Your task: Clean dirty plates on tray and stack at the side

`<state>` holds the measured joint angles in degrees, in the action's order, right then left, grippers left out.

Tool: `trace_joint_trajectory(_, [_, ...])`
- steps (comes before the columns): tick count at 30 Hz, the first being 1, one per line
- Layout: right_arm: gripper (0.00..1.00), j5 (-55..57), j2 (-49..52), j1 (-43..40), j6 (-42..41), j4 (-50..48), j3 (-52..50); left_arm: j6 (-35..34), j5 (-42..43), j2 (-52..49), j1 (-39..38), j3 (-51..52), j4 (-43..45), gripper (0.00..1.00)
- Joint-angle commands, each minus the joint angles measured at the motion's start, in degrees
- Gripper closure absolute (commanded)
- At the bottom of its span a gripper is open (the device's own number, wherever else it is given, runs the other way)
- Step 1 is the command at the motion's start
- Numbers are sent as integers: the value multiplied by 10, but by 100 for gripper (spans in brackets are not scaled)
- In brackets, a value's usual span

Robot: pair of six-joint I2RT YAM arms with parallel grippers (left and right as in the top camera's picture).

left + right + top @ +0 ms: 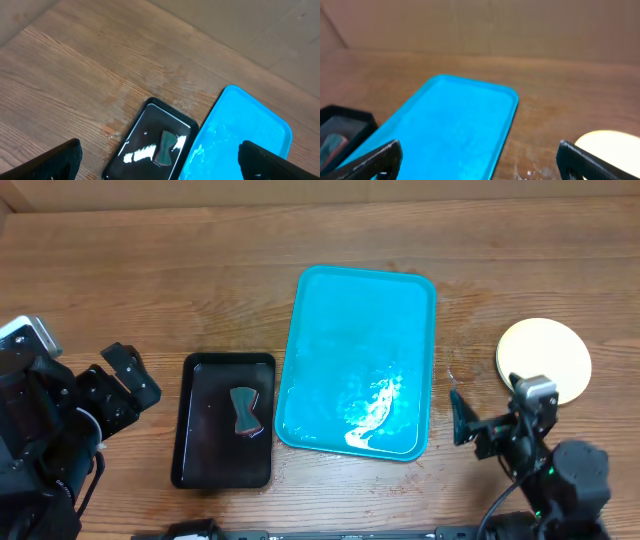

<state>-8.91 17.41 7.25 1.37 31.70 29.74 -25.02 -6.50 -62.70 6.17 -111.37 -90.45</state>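
The blue tray point(355, 360) lies in the middle of the table, wet and shiny, with nothing on it. The pale yellow plates point(544, 358) rest on the wood to its right; from above they look like a single clean disc. My right gripper point(493, 416) hovers open near the front edge, between the tray and the plates. In the right wrist view the tray point(455, 125) lies ahead and a plate's edge point(615, 147) shows beside the right finger. My left gripper point(115, 385) is open at the far left, holding nothing.
A black tray point(225, 420) with a dark sponge point(244, 412) in it sits just left of the blue tray. The left wrist view shows that black tray point(135, 150), the sponge point(165, 146) and the blue tray's corner point(240, 130). Water spots mark the wood.
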Motion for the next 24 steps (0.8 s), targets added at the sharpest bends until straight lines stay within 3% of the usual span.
trace_joint_trajectory(1, [0, -17, -80, -3, 3, -56, -93, 10, -10, 1, 6, -3, 3, 0])
trace_joint_trajectory(7, [0, -45, -168, -3, -14, -207, -237, 10, -10, 1, 6, -3, 3, 0])
trace_joint_trajectory(11, [0, -59, -173, -2, -13, -309, -295, 10, -10, 1, 6, -3, 3, 0])
trace_joint_trajectory(24, [0, -58, -172, -2, -13, -284, -293, 10, -10, 1, 6, -3, 3, 0])
